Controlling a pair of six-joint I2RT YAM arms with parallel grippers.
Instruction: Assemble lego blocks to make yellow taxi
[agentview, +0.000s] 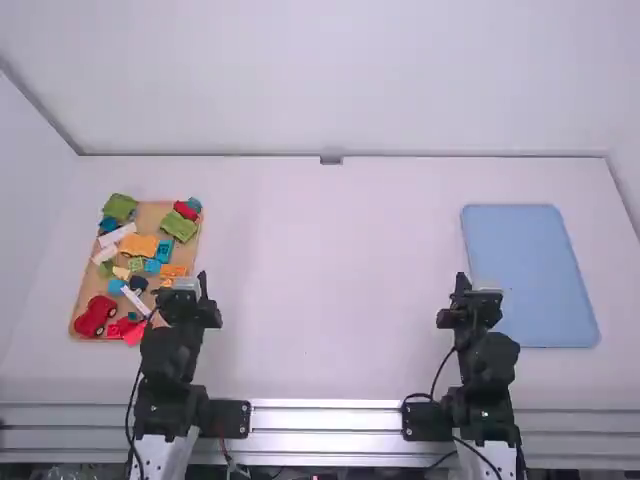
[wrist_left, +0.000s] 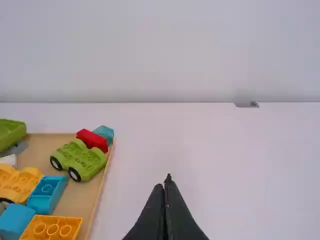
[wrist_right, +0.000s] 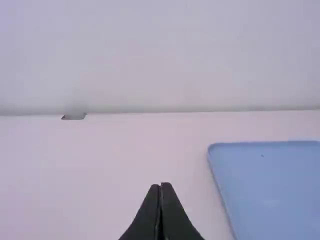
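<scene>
The taxi seems not started: its yellow base (wrist_left: 21, 184) lies among other blocks (wrist_left: 47, 194) on the brown tray (wrist_left: 46, 143), and all the assembling remains. The left gripper (wrist_left: 164, 182) and the right gripper (wrist_right: 161, 185) have their fingers pressed together, with nothing between.

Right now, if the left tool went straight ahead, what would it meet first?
The left tool would probably meet the white back wall first, though its downward tilt is hard to judge.

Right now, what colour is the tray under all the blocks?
The tray is tan, clearest in the left wrist view.
</scene>
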